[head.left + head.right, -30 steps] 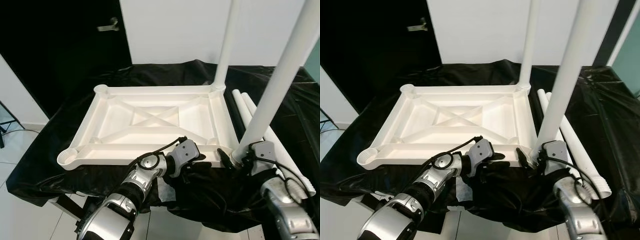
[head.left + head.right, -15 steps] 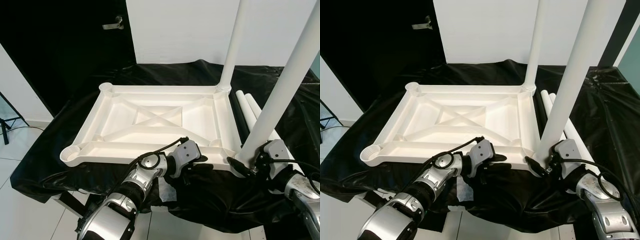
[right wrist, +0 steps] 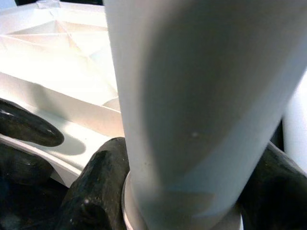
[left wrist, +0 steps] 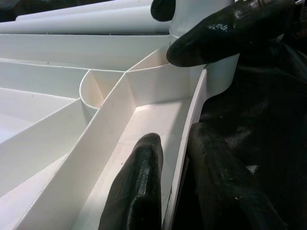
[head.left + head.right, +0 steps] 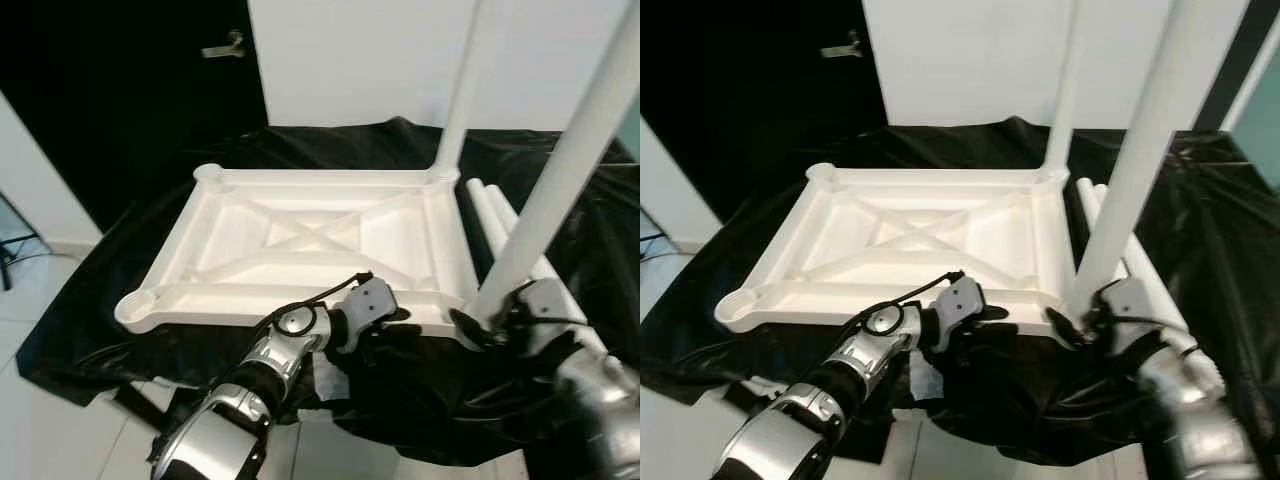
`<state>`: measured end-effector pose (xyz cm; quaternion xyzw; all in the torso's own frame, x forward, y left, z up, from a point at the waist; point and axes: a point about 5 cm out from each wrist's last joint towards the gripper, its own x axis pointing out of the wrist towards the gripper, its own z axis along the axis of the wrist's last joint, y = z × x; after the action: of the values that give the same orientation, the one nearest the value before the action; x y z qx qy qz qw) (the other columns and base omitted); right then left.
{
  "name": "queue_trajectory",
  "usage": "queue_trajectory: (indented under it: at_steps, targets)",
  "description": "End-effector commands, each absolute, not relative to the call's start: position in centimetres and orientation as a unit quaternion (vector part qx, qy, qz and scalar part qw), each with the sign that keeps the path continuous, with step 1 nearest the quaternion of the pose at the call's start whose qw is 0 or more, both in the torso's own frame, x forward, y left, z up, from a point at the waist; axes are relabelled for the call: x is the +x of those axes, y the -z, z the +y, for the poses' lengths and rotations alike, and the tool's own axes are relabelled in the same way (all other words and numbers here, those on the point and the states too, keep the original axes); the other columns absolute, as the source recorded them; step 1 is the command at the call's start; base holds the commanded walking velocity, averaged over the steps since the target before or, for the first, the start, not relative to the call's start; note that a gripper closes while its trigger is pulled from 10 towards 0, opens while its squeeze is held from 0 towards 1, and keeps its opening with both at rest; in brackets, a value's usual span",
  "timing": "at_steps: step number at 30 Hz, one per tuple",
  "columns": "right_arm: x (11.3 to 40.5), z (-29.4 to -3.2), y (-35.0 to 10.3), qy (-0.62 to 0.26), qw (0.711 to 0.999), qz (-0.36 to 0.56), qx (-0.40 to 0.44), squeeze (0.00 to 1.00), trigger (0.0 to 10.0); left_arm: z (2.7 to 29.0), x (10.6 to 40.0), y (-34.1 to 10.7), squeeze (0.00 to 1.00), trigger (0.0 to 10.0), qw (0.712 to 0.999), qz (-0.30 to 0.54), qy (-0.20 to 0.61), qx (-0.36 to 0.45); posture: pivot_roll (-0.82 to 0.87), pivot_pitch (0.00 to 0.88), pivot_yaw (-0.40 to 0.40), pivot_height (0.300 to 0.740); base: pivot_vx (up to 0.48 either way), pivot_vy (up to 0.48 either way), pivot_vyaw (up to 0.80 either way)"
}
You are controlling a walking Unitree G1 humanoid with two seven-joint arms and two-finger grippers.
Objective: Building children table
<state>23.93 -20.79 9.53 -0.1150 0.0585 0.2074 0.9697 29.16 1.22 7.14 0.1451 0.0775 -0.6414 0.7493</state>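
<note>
From the left eye view, a white plastic tabletop (image 5: pixel 310 245) lies upside down on a black-draped surface (image 5: pixel 250 150), ribbed underside up, its long axis running left to right across the robot's front. A white leg (image 5: pixel 458 92) stands upright in the far right corner socket. A second leg (image 5: pixel 560 170) rises from the near right corner, leaning slightly rightward toward its top. Spare legs (image 5: pixel 495 215) lie flat just beside the tabletop's right edge (their long axes run away from the robot). The left gripper (image 5: pixel 385 325) sits at the tabletop's near edge; the right gripper (image 5: pixel 480 325) is at the base of the near leg.

The right eye view gives the same layout, with empty round sockets at the two left corners (image 5: pixel 735 308).

In the left wrist view, the left gripper's fingers (image 4: pixel 139 187) straddle the tabletop's near rim, one inside the tray and one outside, closed onto it.

In the right wrist view, the right gripper's fingers (image 3: pixel 96 187) wrap both sides of the near leg just above its socket, clamped on it.
</note>
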Motion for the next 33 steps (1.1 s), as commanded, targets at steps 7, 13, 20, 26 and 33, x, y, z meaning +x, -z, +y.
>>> queue_trajectory:
  at_steps: [7, 13, 20, 26, 33]
  targets:
    - [22.3, -17.6, -5.3, 0.042, 0.995, 0.091, 0.018, 0.00, 0.0, 2.2, 26.7, -2.8, 0.00, 10.0, 0.712, 0.191, 0.659, 0.148, -0.13, 0.000, 0.040, 0.740, 0.000, 0.000, 0.00]
    - [23.0, -18.6, -6.7, 0.112, 0.992, 0.046, 0.021, 0.00, 0.0, 2.3, 26.5, -2.6, 0.00, 10.0, 0.709, 0.194, 0.661, 0.149, -0.14, 0.000, 0.041, 0.740, 0.000, 0.000, 0.00]
    - [23.2, -18.5, -7.0, 0.134, 0.990, 0.038, 0.020, 0.00, 0.0, 2.0, 26.6, -2.8, 0.00, 10.0, 0.712, 0.191, 0.660, 0.146, -0.13, 0.000, 0.034, 0.740, 0.000, 0.000, 0.00]
    - [23.6, -17.9, -7.3, 0.116, 0.993, 0.031, 0.006, 1.00, 10.0, 2.1, 26.5, -2.7, 0.00, 10.0, 0.713, 0.191, 0.659, 0.143, -0.13, 0.000, 0.034, 0.740, 0.000, 0.000, 0.00]
    - [25.0, -17.0, -9.4, -0.022, 1.000, -0.007, -0.004, 0.00, 10.0, 2.1, 26.5, -2.7, 0.00, 10.0, 0.714, 0.192, 0.658, 0.142, -0.14, 0.000, 0.036, 0.740, 0.000, 0.000, 0.00]
